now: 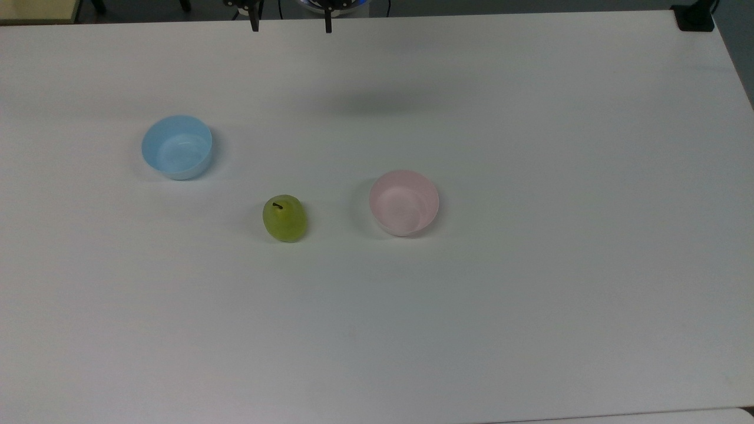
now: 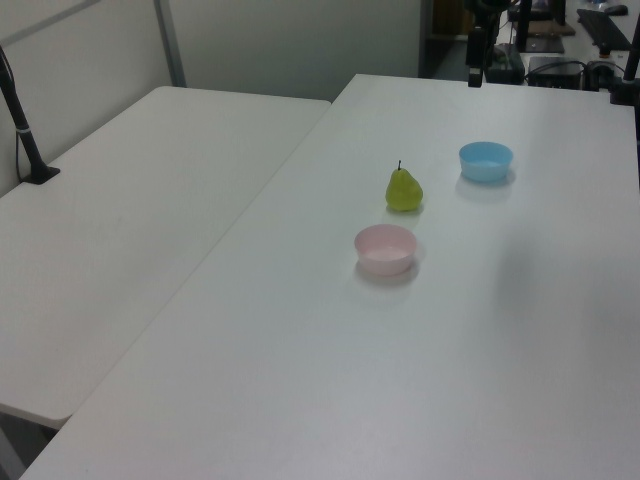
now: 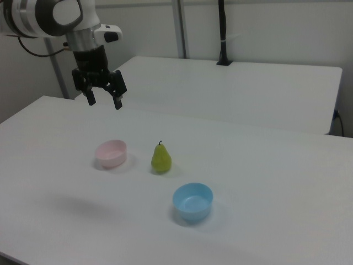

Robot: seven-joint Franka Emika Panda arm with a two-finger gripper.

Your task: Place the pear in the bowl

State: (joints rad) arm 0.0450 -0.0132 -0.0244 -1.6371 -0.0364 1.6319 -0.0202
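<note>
In the right view, nearest the camera and low in the frame just right of centre, a light blue bowl [image 3: 192, 201] sits upright on the white table [image 3: 276, 221]. Beyond it, near the middle of the frame, the pear [image 3: 161, 159] stands upright on the table with its short dark stem pointing up, apart from both bowls. To the right view's left of the pear, at about the same depth, stands the pale pink bowl [image 3: 111, 153], open side up with nothing in it. Farther back, in the upper left of the frame, the tool [image 3: 103, 99] hangs from the white and black arm [image 3: 49, 16] well above the table, its two dark fingers spread wide apart and holding nothing; it is well clear of the pear and the pink bowl. Behind all this a second white table [image 3: 248, 88] stretches across the upper half of the frame, with a dark pole [image 3: 223, 33] rising from its far edge. In the top view the pear [image 1: 284, 218] lies in the centre-left of the frame between the light blue bowl [image 1: 177, 146] at the upper left and the pink bowl [image 1: 404, 202] just right of centre, while the two spread fingertips of the tool [image 1: 291, 23] show at the top edge of the frame.
</note>
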